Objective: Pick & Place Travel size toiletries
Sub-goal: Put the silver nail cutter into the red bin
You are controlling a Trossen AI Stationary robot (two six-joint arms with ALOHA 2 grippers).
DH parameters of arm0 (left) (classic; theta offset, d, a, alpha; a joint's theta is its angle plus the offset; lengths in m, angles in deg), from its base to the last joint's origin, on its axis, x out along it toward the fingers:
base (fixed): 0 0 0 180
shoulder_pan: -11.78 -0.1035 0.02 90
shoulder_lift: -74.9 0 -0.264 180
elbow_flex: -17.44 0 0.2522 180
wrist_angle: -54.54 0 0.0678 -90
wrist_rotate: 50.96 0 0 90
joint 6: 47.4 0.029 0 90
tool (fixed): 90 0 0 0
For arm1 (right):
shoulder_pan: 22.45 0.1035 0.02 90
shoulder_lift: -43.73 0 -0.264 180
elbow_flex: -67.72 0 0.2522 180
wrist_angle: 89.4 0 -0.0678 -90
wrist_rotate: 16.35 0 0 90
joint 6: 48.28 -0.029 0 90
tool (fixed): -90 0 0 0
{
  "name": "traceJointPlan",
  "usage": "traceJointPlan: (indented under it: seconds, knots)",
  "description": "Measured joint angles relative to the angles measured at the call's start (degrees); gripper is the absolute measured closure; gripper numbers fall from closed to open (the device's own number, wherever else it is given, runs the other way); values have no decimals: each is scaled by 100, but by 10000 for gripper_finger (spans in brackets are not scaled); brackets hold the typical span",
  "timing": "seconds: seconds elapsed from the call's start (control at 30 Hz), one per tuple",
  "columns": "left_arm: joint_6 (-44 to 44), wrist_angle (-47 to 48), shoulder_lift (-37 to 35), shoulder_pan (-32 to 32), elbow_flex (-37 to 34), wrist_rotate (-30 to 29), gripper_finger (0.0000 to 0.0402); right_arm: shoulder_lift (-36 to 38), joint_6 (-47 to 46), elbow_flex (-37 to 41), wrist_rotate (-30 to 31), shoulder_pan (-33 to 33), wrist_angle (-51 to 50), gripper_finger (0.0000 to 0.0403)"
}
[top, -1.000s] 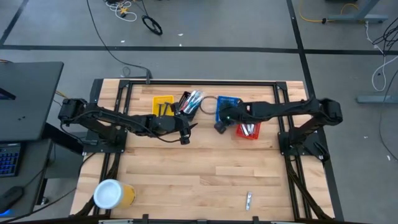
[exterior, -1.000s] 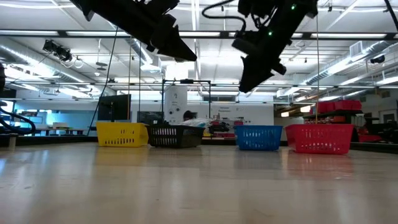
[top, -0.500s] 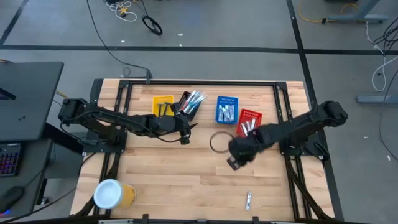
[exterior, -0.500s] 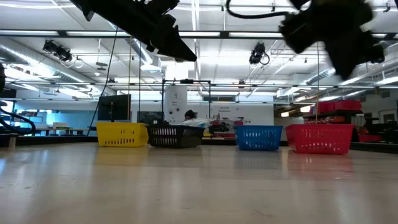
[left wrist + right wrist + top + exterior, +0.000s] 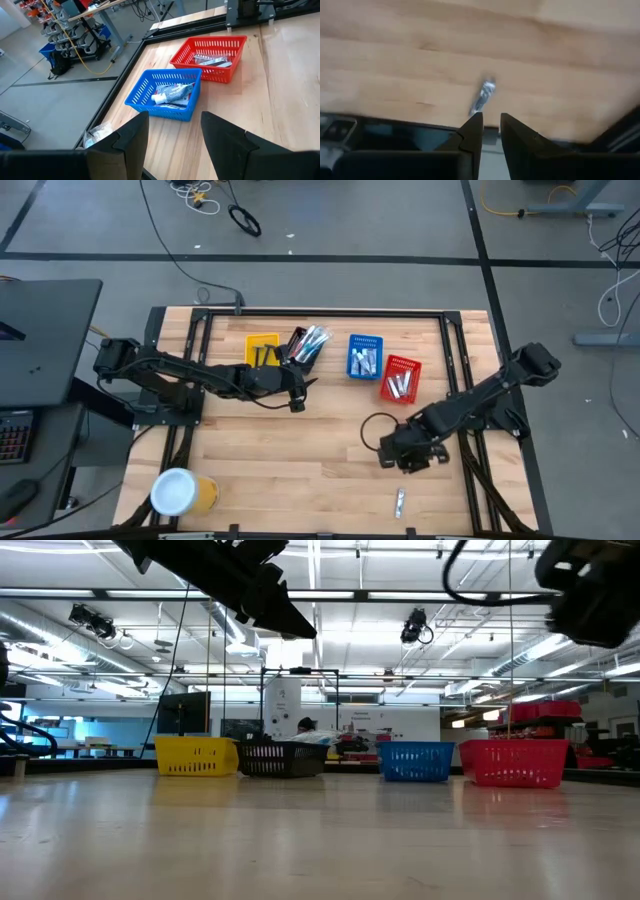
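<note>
High view: 4 baskets line the far side of the tabletop, yellow, black, blue and red, each holding toiletries. 1 silvery sachet lies alone near the front edge. The right gripper hangs above bare wood just short of it; the left gripper waits near the black basket.

Left wrist view: its jaws are spread, empty.

Right wrist view: the jaws stand narrowly apart, pinching nothing, the sachet ahead.
</note>
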Motion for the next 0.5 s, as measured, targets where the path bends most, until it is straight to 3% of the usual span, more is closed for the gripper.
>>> traceJointPlan:
  seconds: [0.17,0.3,0.4,0.5]
  knots:
    - [0,0,0,0,0,0,213,0,-1537,1,118,475,389,326]
    - [0,0,0,0,0,0,213,-15,-2496,1,720,959,704,326]
    - [0,0,0,0,0,0,213,-99,-3005,1,942,1267,815,326]
    - [0,0,0,0,0,0,213,-248,-3121,1,751,1476,816,326]
